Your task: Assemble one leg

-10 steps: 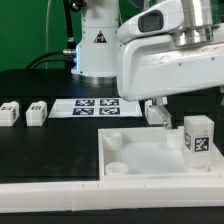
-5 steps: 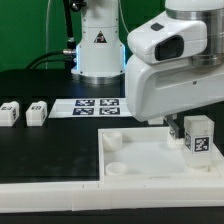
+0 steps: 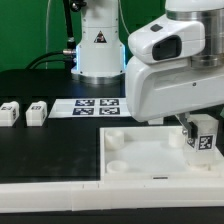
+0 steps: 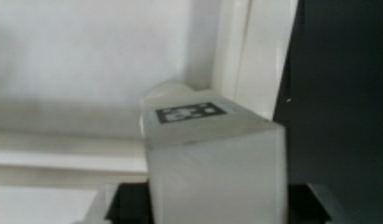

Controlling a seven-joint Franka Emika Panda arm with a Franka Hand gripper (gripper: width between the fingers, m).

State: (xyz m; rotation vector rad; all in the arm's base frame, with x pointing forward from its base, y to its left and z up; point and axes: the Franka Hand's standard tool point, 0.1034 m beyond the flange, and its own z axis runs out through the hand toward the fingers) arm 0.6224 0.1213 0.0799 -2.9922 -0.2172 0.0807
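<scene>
A white leg (image 3: 208, 137) with a black-and-white tag stands upright at the right edge of the large white panel (image 3: 140, 160), in the exterior view's right. My gripper (image 3: 199, 134) is shut on the leg, its big white body above it. In the wrist view the leg (image 4: 206, 160) fills the middle with its tag up, dark fingers (image 4: 127, 200) flank it on both sides, and the gripper (image 4: 214, 208) is closed on it. Two more legs (image 3: 10, 113) (image 3: 37, 112) lie on the black table at the exterior view's left.
The marker board (image 3: 95, 105) lies flat on the table behind the panel. The arm's white base (image 3: 97, 45) stands at the back. The panel has round sockets (image 3: 113, 140) at its corners and a raised rim.
The gripper turned over the leg, then closed on it. The leg has shifted a little toward the exterior view's right with the gripper.
</scene>
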